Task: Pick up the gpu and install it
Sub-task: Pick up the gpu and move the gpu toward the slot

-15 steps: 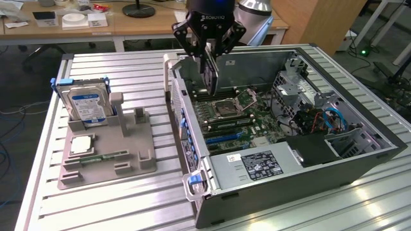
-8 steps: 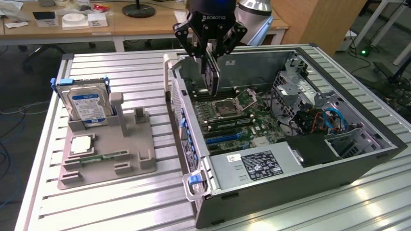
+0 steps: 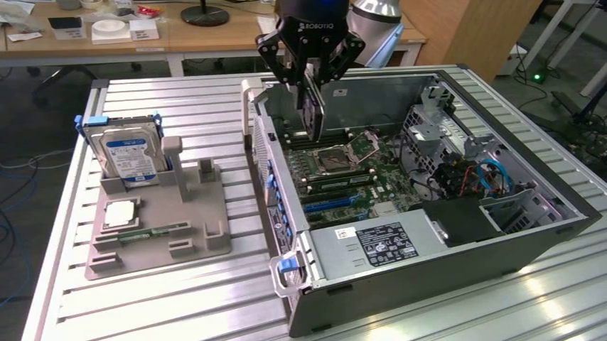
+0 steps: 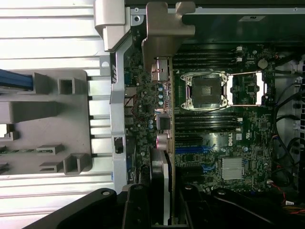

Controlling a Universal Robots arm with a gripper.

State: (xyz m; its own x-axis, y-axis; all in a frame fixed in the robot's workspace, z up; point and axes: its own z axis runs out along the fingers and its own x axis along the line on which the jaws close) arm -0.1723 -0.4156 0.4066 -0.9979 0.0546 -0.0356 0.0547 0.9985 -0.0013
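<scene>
Fingers [image 4: 137, 207] of the black gripper [image 3: 313, 82] are pinched shut on the gpu [image 3: 315, 114], one pad on each broad face near one end of the card. Pressing on the flat faces looks like the sensible hold for something this thin, and carrying it on edge keeps it narrow enough to pass between the walls.

Hanging below the fingers, the card shows in the exterior view as a tall, slim, dark slab, its faces turned to the exterior view's left and right. Its long axis appears to lie level, though it is seen nearly edge-on, so this is a judgement. In the wrist view the silver bracket [image 4: 164, 28] sits at the end farthest from the fingers.

The card is held inside the open top of the computer case [image 3: 379, 96], above the motherboard [image 3: 370, 174] and apart from it, close to the rear wall [image 3: 270, 177] and near the CPU socket [image 3: 346, 150]. Its plane runs alongside that rear wall and across the line of the blue slots [image 3: 332, 204], so it is not seated.

Beyond the case, on the exterior view's left, a grey fixture tray [image 3: 161, 220] holds an upright hard drive [image 3: 128, 156] on the ribbed metal table [image 3: 190, 305].
</scene>
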